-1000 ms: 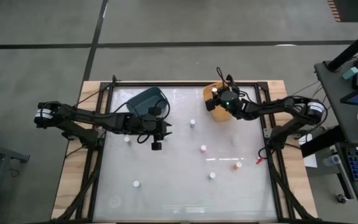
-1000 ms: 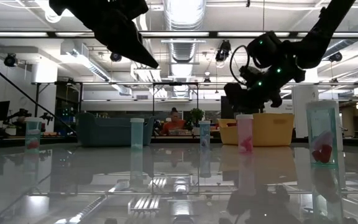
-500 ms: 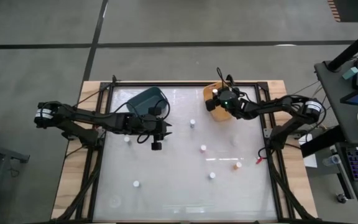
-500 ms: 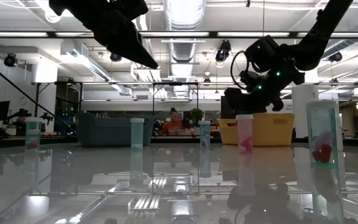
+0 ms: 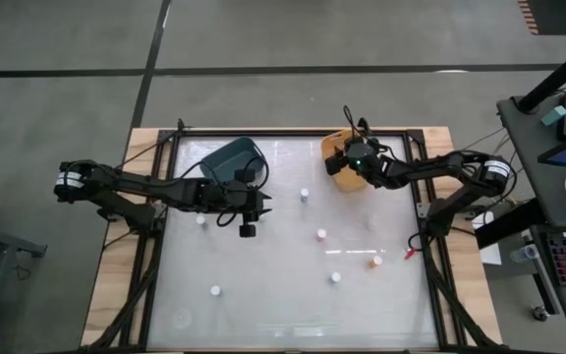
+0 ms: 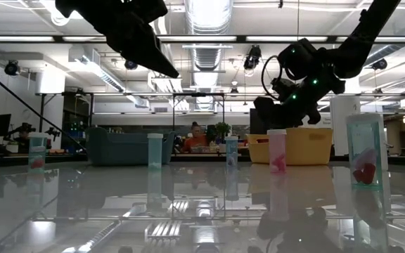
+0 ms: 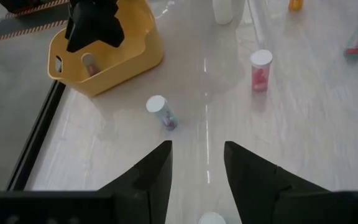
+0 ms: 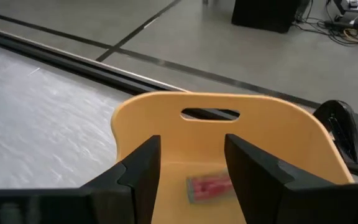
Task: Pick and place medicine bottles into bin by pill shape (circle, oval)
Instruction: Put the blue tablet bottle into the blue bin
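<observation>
Right pincer (image 8: 185,180) hangs over yellow bin (image 8: 219,134), fingers apart, empty; a bottle (image 8: 210,185) lies inside. Left pincer (image 7: 196,163) idles open above the bench (image 7: 303,143).

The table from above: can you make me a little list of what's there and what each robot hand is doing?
yellow bin: at the far right of the table, a bottle with red pills lying inside
dark teal bin: at the far left
bottles standing on the table: six show in the high view, one orange-tinted
right gripper: open, empty, over the yellow bin
left gripper: open, empty, beside the dark teal bin
red scrap: at the right edge
</observation>
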